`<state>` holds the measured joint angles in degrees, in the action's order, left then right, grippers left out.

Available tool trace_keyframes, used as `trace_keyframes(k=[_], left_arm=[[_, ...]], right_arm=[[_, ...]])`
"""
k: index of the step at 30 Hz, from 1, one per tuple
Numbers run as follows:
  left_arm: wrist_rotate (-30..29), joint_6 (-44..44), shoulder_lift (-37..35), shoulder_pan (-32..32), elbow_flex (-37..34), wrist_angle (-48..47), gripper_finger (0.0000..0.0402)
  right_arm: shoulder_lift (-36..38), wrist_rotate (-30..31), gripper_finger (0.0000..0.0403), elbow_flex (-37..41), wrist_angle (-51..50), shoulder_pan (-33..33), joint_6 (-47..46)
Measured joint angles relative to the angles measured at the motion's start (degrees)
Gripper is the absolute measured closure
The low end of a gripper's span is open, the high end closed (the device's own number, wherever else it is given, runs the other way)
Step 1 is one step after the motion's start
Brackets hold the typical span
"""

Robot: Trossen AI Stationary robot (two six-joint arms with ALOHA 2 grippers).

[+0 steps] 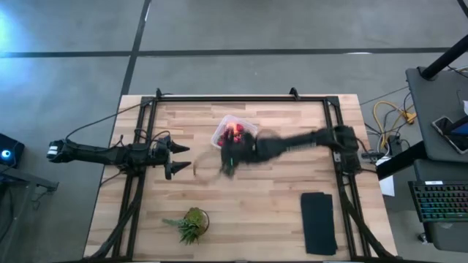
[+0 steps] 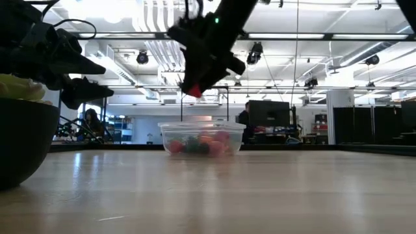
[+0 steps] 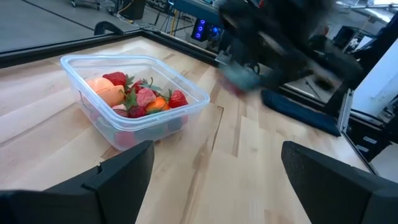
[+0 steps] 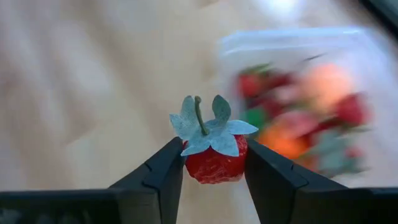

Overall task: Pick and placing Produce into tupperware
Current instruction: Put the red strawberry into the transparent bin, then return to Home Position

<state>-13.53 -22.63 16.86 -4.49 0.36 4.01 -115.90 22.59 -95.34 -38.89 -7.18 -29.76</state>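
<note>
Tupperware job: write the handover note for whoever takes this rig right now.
Right gripper: shut on a strawberry, in the air beside the tupperware.
Left gripper: open, empty, waiting at the table's left.
Done: tupperware already holds several strawberries, an orange piece and a pink-orange fruit.
Left: drop the held strawberry in; no other loose produce shows on the table.

One tub (image 3: 134, 93), one plant (image 1: 192, 223), one black pad (image 1: 319, 223)

Clear tupperware (image 3: 134, 99) holding strawberries and pink-orange fruit (image 3: 107, 92), one red strawberry (image 4: 214, 160) pinched mid-air nearby
</note>
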Motion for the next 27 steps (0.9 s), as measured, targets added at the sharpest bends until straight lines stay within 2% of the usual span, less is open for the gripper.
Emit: trace_keyframes(k=[3,6,8,10,18,21,27], left_arm=[[0.0,0.0,0.0,0.0,0.0,0.0,0.0063],[0.0,0.0,0.0,0.0,0.0,0.0,0.0063],[0.0,0.0,0.1,0.0,0.0,0.0,0.0063],[0.0,0.0,0.2,0.0,0.0,0.0,0.0063],[0.0,0.0,0.2,0.0,0.0,0.0,0.0063],[0.0,0.0,0.2,0.0,0.0,0.0,0.0063],[0.0,0.0,0.3,0.0,0.0,0.0,0.0063]], right_arm=[[1.2,-2.7,0.0251,-1.1,-1.4,7.5,-0.2],[0.9,-9.6,0.0246,-2.0,-3.2,13.9,0.4],[0.7,-15.6,0.0242,-2.2,-3.8,16.5,1.9],[0.7,-19.2,0.0236,-1.3,-4.1,17.5,3.1],[0.6,-18.3,0.0202,-0.7,-4.2,17.2,3.6],[1.4,-18.0,0.0194,-1.5,-7.2,16.8,3.2],[9.8,-16.5,0.0197,-2.0,-8.6,13.0,4.2]])
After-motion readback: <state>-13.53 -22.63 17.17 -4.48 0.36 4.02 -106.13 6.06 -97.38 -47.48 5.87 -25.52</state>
